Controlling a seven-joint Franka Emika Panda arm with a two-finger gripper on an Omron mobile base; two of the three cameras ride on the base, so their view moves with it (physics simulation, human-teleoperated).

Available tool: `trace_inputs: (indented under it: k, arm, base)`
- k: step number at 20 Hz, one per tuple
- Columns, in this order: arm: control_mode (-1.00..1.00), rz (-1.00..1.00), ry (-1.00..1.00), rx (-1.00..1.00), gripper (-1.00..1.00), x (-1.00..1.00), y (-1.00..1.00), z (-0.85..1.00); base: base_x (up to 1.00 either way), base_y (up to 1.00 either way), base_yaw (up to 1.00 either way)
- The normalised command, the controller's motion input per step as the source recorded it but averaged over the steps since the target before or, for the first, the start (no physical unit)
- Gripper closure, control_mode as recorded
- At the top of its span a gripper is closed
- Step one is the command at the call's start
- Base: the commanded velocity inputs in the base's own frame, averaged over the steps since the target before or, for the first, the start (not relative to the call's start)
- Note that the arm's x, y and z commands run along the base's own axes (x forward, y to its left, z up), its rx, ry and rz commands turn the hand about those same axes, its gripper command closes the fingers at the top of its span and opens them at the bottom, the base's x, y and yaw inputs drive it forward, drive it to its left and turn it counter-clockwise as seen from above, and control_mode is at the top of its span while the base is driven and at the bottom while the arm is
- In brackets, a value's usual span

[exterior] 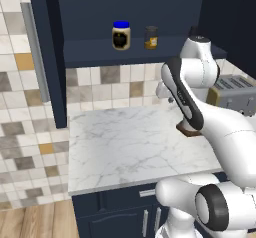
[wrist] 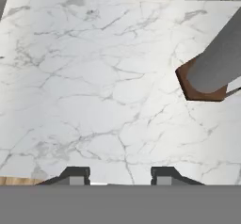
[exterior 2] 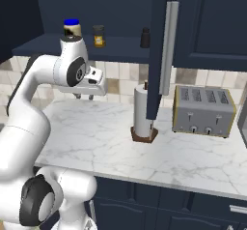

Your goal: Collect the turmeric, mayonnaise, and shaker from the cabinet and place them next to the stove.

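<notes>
The open navy cabinet (exterior: pixel 90 51) holds three things on its shelf. The blue-lidded mayonnaise (exterior: pixel 121 35) stands at the left, and in the right base view it shows as the mayonnaise (exterior 2: pixel 72 27) just behind the arm's upper joint. The dark-lidded turmeric (exterior: pixel 151 37) (exterior 2: pixel 99 35) stands to its right. The slim black shaker (exterior 2: pixel 144 37) is furthest right, near the door edge. My gripper (exterior 2: pixel 83 96) (wrist: pixel 120 173) hangs below the shelf, pointing down at the marble counter. Its fingers are apart and hold nothing, so it is open. The stove is out of view.
A paper towel roll (exterior 2: pixel 143 110) (wrist: pixel 214 63) on a brown base stands mid-counter, right of the gripper. A silver toaster (exterior 2: pixel 202 110) (exterior: pixel 235 92) sits further right. The open cabinet door (exterior 2: pixel 159 45), with its silver handle (exterior 2: pixel 169 45), hangs over the towel roll. The marble counter (exterior: pixel 125 142) is bare on the left.
</notes>
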Motion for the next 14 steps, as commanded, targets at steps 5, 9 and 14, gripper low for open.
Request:
trace_inputs:
  k: [5,9,14]
  arm:
    - [-1.00,0.00,-0.21,0.00,-1.00,-0.38,0.00,0.01]
    - [-1.00,0.00,-0.49,0.02,-1.00,-0.56,0.00,0.33]
    - [-1.00,0.00,-0.43,0.02,-1.00,-0.21,0.09,0.66]
  base:
    - [0.00,0.00,0.00]
    - [0.00,0.00,0.00]
    - [0.00,0.00,0.00]
